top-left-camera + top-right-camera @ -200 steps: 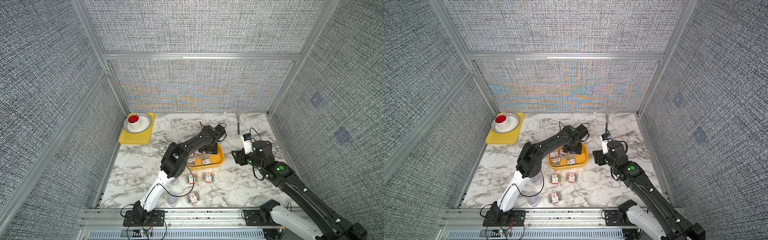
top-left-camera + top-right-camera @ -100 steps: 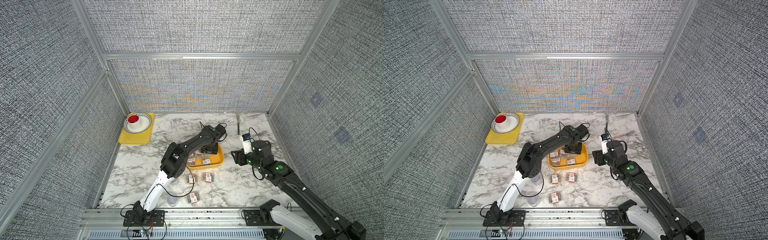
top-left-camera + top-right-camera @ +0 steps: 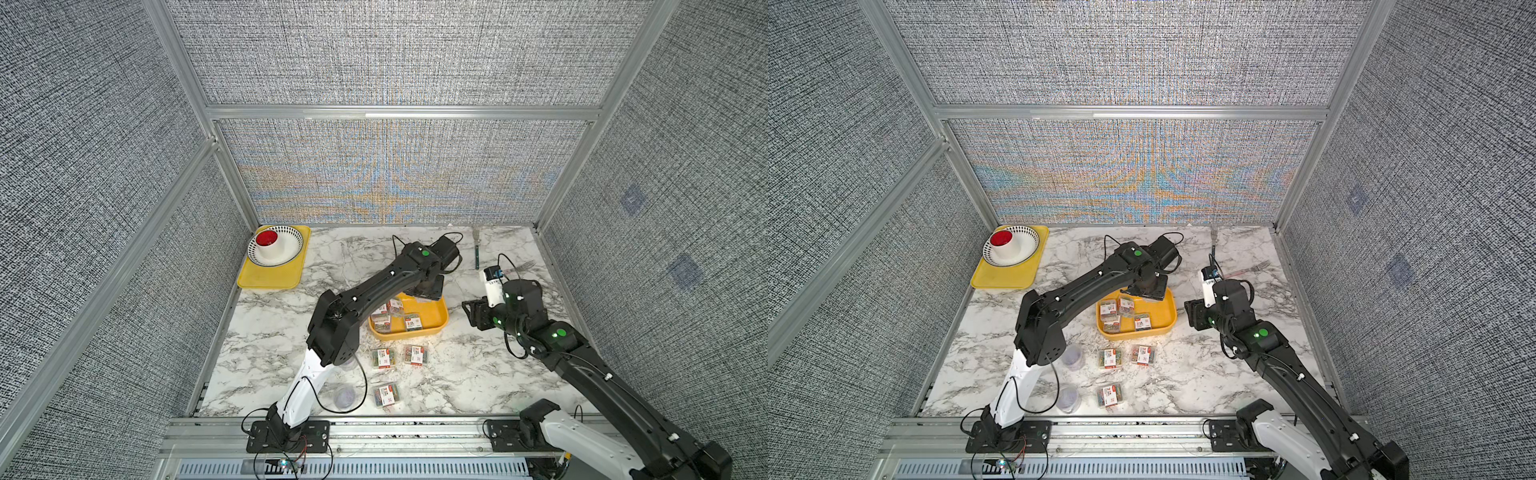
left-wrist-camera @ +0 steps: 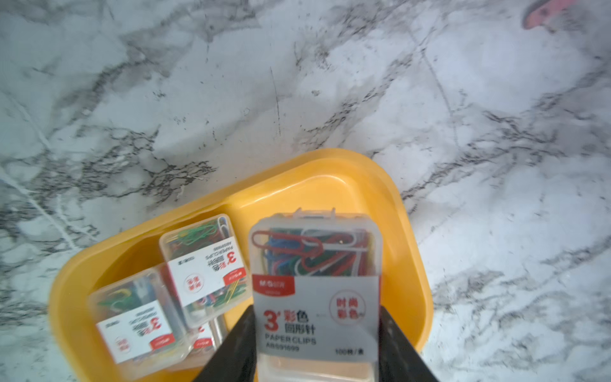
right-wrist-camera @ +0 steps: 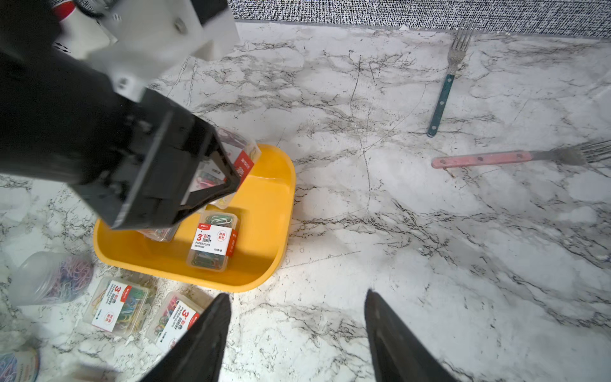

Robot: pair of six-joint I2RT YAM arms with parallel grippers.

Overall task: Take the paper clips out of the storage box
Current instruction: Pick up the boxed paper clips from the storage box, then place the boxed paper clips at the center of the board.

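Left fingers [image 4: 236,350] clamp a clip pack [image 4: 315,297] over the storage box [image 4: 408,264].

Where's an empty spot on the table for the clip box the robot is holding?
Biggest bare marble: front right, between the loose packs and the right arm. Also open: between the flat yellow tray and the storage box. Crowded: in front of the storage box, packs and round tubs; two forks lie back right.
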